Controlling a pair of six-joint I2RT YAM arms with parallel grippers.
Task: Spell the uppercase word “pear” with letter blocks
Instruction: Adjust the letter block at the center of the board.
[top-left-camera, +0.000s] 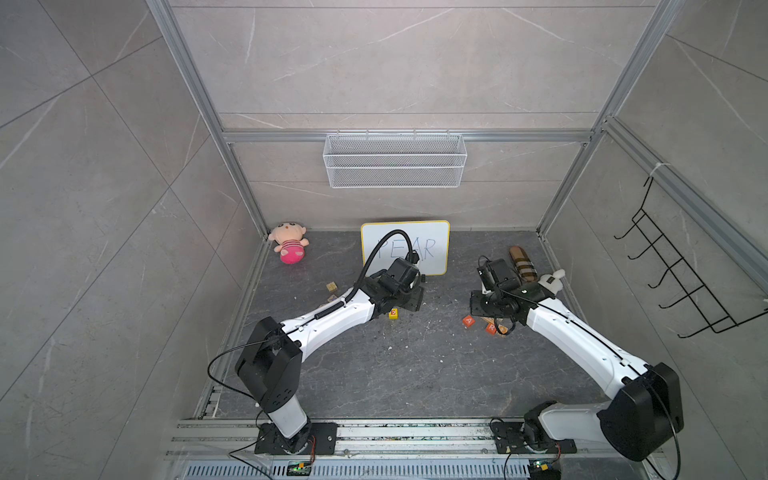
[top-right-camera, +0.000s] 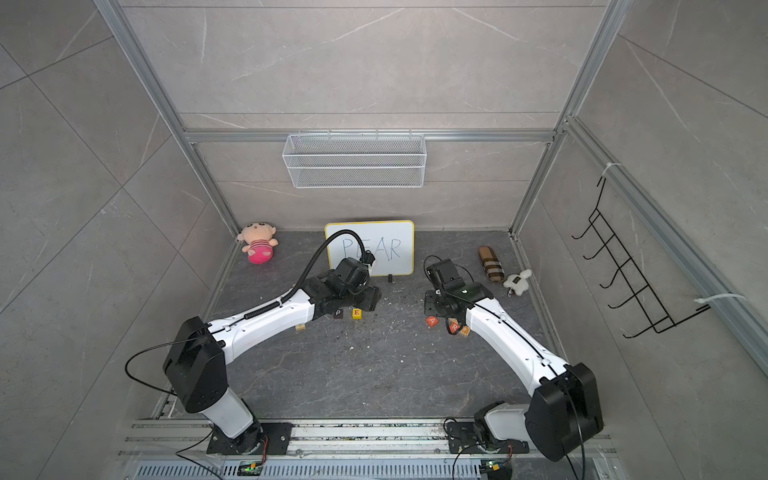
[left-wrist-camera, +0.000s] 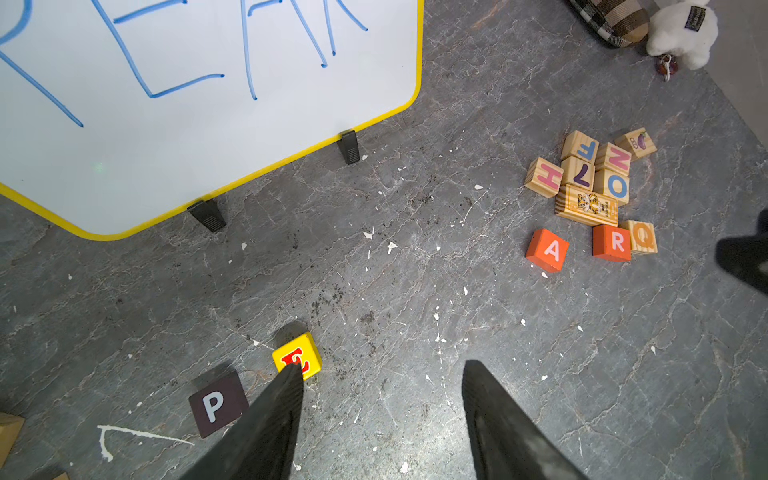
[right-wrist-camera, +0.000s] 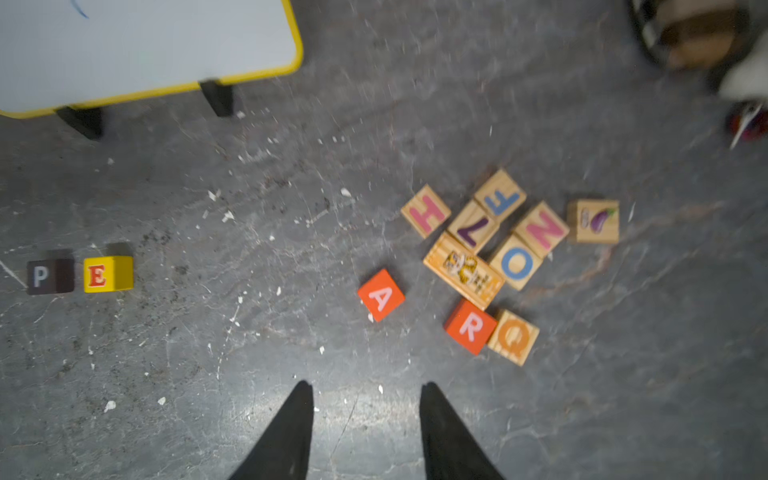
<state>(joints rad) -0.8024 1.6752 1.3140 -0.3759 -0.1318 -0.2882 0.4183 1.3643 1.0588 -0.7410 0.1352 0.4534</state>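
The black P block (left-wrist-camera: 216, 405) and the yellow E block (left-wrist-camera: 305, 351) stand side by side on the dark floor in front of the whiteboard, as the right wrist view shows with P (right-wrist-camera: 45, 276) beside E (right-wrist-camera: 104, 274). My left gripper (left-wrist-camera: 382, 368) hangs above them, open, with bare floor between its fingers; one fingertip overlaps the E in the left wrist view. The orange A block (right-wrist-camera: 380, 295) lies apart from the orange R block (right-wrist-camera: 471, 327), which touches a tan Q block. My right gripper (right-wrist-camera: 366, 385) hovers just short of the A, open and holding nothing.
Several tan wooden letter blocks (right-wrist-camera: 498, 232) are clustered behind the A and R. The yellow-framed whiteboard (top-left-camera: 405, 247) stands at the back. A pink doll (top-left-camera: 289, 247) lies back left; a plaid slipper (top-left-camera: 523, 264) and white plush (top-left-camera: 552, 282) lie back right. Two tan blocks (top-left-camera: 331, 286) lie beside the left arm.
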